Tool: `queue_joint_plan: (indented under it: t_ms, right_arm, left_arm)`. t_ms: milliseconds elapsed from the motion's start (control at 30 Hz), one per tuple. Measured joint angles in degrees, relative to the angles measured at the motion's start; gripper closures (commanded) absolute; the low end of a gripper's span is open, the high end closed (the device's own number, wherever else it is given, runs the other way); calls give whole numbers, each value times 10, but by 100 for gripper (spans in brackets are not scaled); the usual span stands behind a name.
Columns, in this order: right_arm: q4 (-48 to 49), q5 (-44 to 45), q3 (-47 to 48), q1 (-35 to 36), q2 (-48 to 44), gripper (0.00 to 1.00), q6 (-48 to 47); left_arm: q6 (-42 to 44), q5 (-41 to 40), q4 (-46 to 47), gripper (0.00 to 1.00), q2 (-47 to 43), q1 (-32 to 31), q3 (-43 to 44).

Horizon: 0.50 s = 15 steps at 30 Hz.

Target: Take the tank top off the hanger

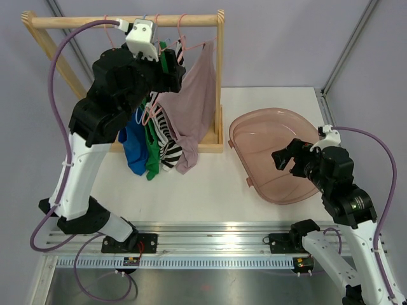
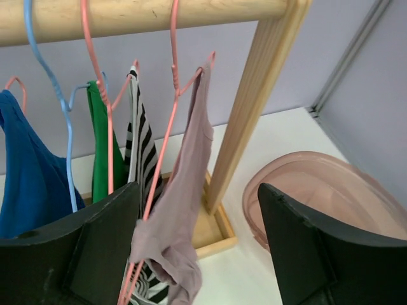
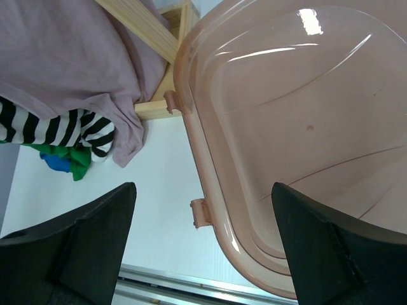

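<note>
Mauve tank top (image 1: 194, 95) hangs on its pink hanger (image 2: 166, 136) at the wooden rail's (image 1: 127, 21) right end, one of four garments, with the raised left gripper (image 2: 198, 194) spread wide around it, gripping nothing. The right gripper (image 3: 203, 187) hovers, open and empty, over one pink basin (image 1: 273, 114).

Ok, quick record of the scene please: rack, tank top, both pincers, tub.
rack: wooden, four hung garments
tank top: mauve, on pink hanger, nearest right post
others: blue top, green top, striped top
left pincer: open, tank top between its fingers, not gripped
right pincer: open, empty, above tub
tub: translucent pink, right of rack
</note>
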Motion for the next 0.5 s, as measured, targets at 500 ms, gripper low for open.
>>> queue_joint_plan:
  t_ms: [500]
  right_arm:
    - [-1, -41, 0, 0, -34, 5, -21]
  left_arm:
    - [63, 0, -2, 36, 138, 56, 38]
